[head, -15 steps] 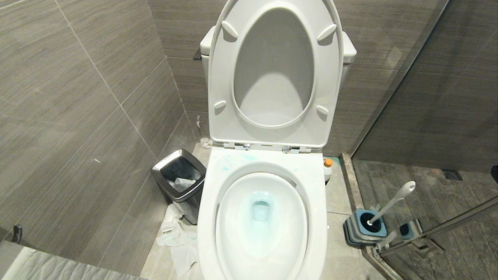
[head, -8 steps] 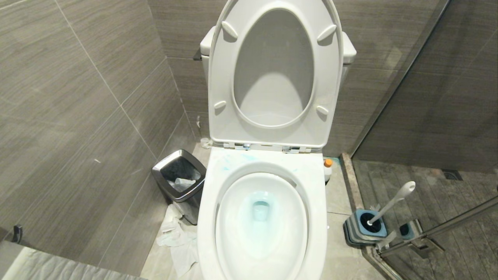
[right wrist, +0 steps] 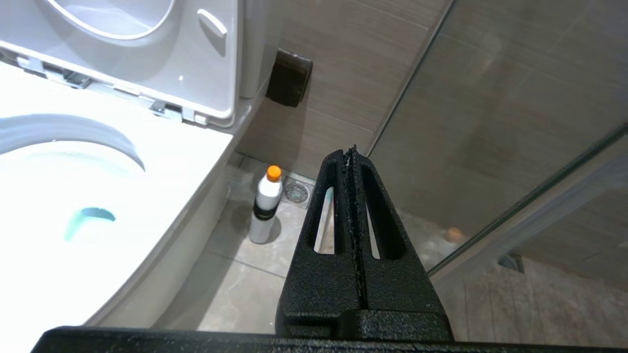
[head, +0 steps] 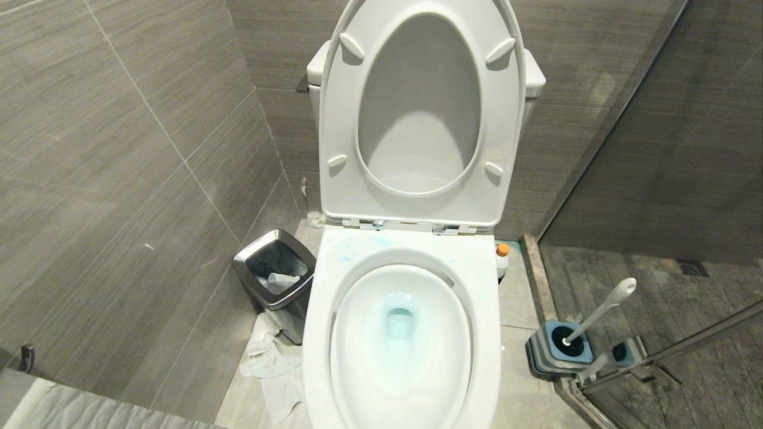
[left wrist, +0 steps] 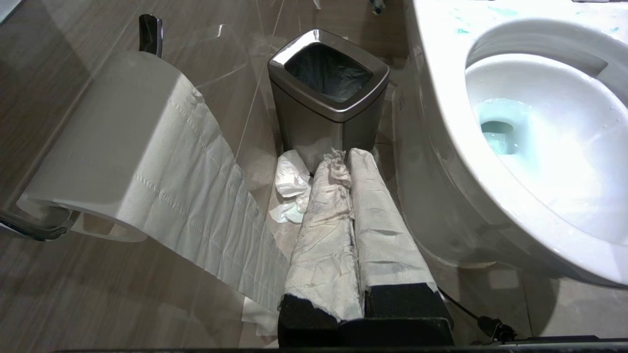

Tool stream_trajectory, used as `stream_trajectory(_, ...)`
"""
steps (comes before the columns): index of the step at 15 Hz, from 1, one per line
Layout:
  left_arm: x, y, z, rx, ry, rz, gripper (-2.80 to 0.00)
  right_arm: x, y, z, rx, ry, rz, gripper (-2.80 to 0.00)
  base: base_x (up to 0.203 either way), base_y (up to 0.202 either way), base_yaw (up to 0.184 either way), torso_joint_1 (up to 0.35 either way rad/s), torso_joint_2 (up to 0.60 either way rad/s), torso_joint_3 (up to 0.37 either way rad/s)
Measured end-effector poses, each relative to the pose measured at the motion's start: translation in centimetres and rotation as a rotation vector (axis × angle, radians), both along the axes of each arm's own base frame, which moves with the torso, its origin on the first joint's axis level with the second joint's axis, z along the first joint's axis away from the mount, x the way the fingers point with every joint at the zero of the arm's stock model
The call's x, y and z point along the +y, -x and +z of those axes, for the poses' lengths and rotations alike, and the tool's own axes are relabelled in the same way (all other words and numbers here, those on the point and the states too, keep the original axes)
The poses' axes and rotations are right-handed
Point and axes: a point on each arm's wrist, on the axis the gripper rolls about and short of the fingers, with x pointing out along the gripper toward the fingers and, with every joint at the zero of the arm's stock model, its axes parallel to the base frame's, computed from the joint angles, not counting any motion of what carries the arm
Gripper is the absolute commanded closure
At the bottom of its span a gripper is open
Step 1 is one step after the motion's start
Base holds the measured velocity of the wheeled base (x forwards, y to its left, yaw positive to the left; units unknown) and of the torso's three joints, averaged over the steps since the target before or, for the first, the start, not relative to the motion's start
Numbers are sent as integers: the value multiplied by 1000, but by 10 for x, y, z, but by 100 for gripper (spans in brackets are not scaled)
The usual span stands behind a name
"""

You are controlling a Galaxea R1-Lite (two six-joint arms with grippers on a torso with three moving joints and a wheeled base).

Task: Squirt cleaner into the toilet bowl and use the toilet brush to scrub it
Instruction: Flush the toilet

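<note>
Right gripper (right wrist: 351, 154), fingers pressed together and empty, hangs above the floor beside the toilet bowl (right wrist: 186, 162), probably clear of the brush (head: 599, 313) parked in its holder (head: 557, 351).

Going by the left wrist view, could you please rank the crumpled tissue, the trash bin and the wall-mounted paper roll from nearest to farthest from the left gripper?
From the left gripper:
1. Crumpled tissue, on the floor beside the fingers.
2. Trash bin, just ahead of the tips.
3. Paper roll, off to the side on the wall.
</note>
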Motion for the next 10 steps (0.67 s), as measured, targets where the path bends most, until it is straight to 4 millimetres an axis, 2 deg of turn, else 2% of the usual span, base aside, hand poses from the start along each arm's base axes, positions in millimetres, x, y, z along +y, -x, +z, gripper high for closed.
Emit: stream_trajectory(10, 0, 0, 0, 0, 0, 0, 0, 2, 54, -28, 15, -62, -36, 0, 0, 0, 0, 0, 0, 0)
